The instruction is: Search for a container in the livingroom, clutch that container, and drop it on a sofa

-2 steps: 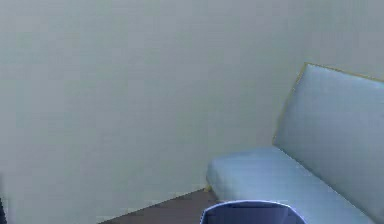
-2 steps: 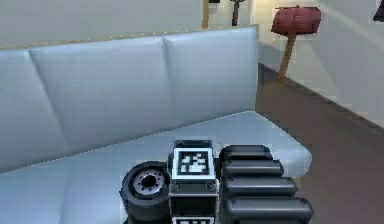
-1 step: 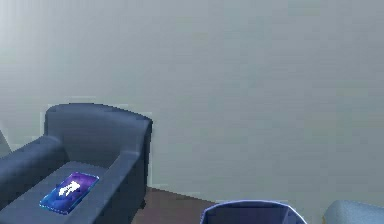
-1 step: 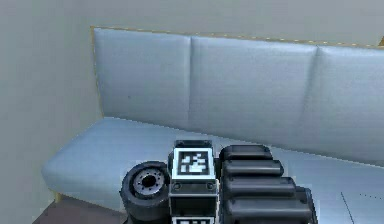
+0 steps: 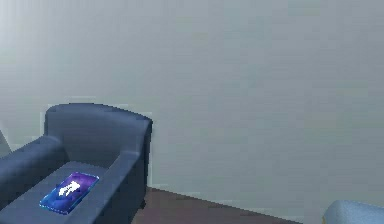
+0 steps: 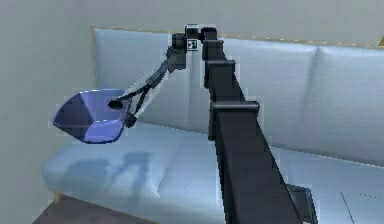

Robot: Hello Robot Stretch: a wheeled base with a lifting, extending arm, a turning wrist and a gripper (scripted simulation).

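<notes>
My hand [image 6: 124, 106] holds a blue bowl [image 6: 88, 118] in the air, clear above a pale sofa [image 6: 140, 175]; how its fingers stand, I cannot tell.

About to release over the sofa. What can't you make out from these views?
1. Arm side view: the arm hides part of the sofa seat; the right edge cuts off the sofa's end.
2. Forward view: a pale shape in the bottom right corner, cut off by the edges.
3. Forward view: a flat bright thing on the armchair, too small to name.
</notes>
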